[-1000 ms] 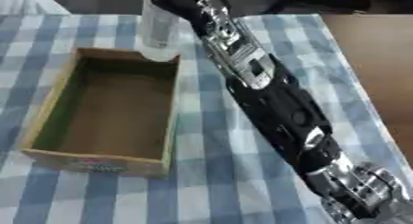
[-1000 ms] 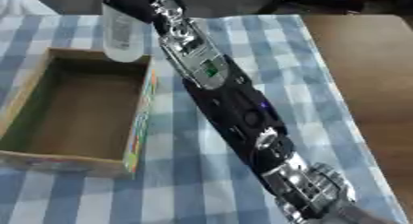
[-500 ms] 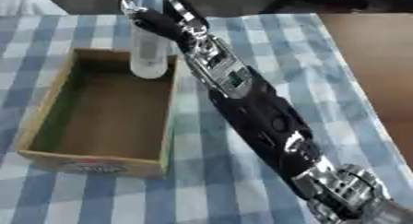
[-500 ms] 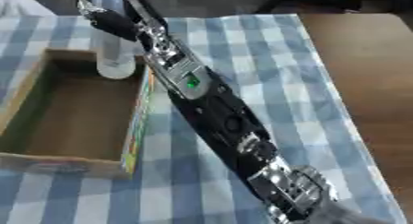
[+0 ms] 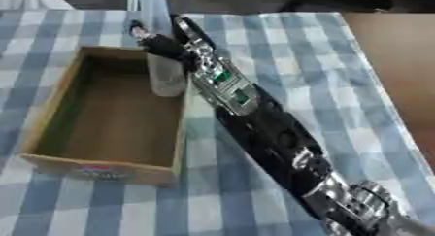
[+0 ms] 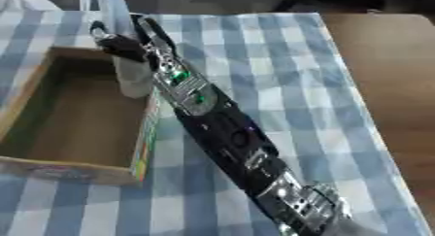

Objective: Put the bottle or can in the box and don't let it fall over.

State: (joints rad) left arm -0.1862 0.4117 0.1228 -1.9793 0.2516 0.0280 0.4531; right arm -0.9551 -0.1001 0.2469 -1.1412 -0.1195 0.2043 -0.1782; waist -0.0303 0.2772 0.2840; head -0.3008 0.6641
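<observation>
My right robot hand (image 5: 161,44) is curled around the middle of the bottle (image 5: 167,75). The bottle is see-through and stands straight up, its long side pointing up and down. Its lower part sticks out under my robot hand, inside the box (image 5: 51,109), in the far corner by the right wall. I cannot tell if its bottom is touching the box floor yet. My arm reaches in from the right, across the checked tabletop (image 5: 280,50). My left robot hand does not show at all. I think the next thing is to go straight down and let go gently, so the bottle does not tip.
</observation>
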